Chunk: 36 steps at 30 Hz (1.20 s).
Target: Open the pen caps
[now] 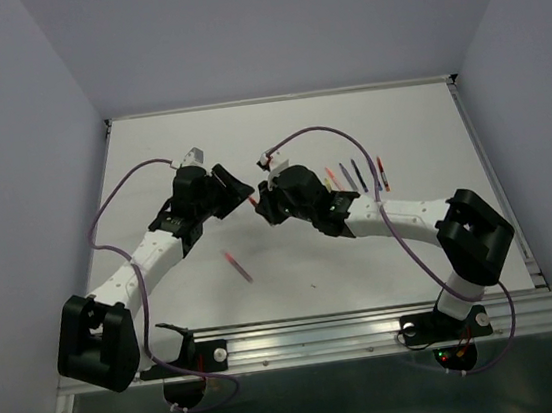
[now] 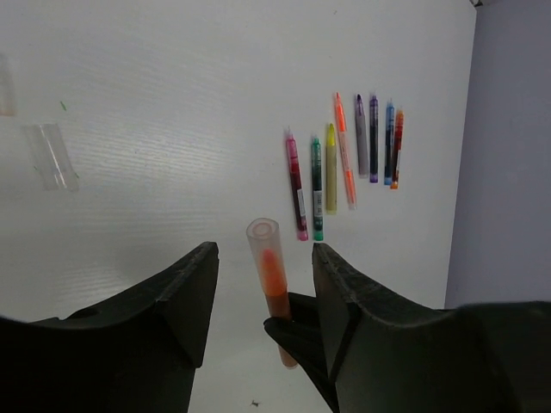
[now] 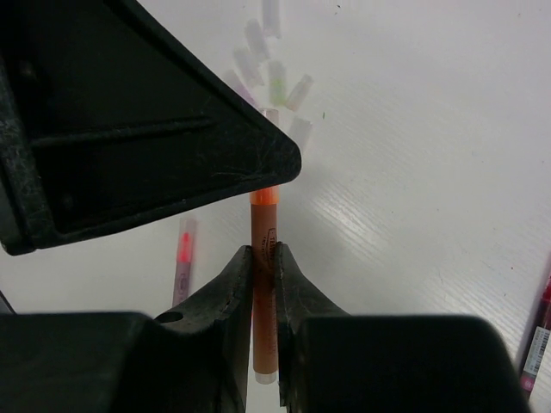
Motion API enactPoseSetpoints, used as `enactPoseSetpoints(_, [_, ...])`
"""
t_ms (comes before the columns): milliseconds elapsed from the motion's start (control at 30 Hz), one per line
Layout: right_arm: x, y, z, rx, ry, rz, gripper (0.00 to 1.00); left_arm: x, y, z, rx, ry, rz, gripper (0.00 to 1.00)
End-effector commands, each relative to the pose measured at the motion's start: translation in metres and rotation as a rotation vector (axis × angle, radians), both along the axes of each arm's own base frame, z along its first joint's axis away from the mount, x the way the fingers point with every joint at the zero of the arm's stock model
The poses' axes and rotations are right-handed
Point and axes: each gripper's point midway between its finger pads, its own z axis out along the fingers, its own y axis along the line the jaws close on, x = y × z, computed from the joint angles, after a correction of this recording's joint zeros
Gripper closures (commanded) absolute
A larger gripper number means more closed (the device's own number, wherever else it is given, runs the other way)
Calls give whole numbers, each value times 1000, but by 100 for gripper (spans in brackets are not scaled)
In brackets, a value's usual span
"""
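One slim orange pen (image 3: 263,215), pinched by right gripper (image 3: 263,255); left gripper (image 2: 265,258) spread around its translucent cap (image 2: 263,234).

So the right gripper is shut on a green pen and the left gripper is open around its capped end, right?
No: the pen is orange, not green, as the right wrist view shows. The right gripper is shut on it, and the left gripper is open around its capped end.

Orange pen (image 3: 264,225) partly hidden; clear caps (image 3: 277,82) blurred; right-edge pens (image 3: 539,344) cut off.
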Motion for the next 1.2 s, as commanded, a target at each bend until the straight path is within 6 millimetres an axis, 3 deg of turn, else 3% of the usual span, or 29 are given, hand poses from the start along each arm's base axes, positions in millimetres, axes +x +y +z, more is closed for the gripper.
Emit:
enactPoseSetpoints(0, [7,15,65,156,-100,22,99,11,-10,30,-40,-86,-16,45])
enactPoseSetpoints(167, [5,18,72,177,-111,37,99,12,-11,29,-40,-83,-18,52])
enactPoseSetpoints(267, [3,21,74,184,-109,59,99,13,-11,30,-44,-88,-15,75])
enactPoseSetpoints(300, [1,22,74,186,-108,71,99,13,-11,31,-47,-91,-12,95])
enactPoseSetpoints(333, [0,23,72,186,-103,76,99,14,-11,33,-51,-97,-10,100])
enactPoseSetpoints(467, [-17,31,60,163,-84,198,99,21,-8,40,-59,-116,33,100])
enactPoseSetpoints(667, [-63,23,-6,41,132,369,99,54,14,68,-50,-202,215,100])
enactPoseSetpoints(700, [-82,17,-24,25,206,422,99,61,16,81,-55,-228,237,100])
enactPoseSetpoints(800, [-112,4,-43,16,329,481,99,87,31,103,-59,-268,298,100])
enactPoseSetpoints(967, [-142,-25,-53,-8,410,466,99,118,55,123,-73,-305,386,100])
enactPoseSetpoints(1167, [-135,-42,-54,-33,403,342,99,130,74,123,-74,-303,430,100])
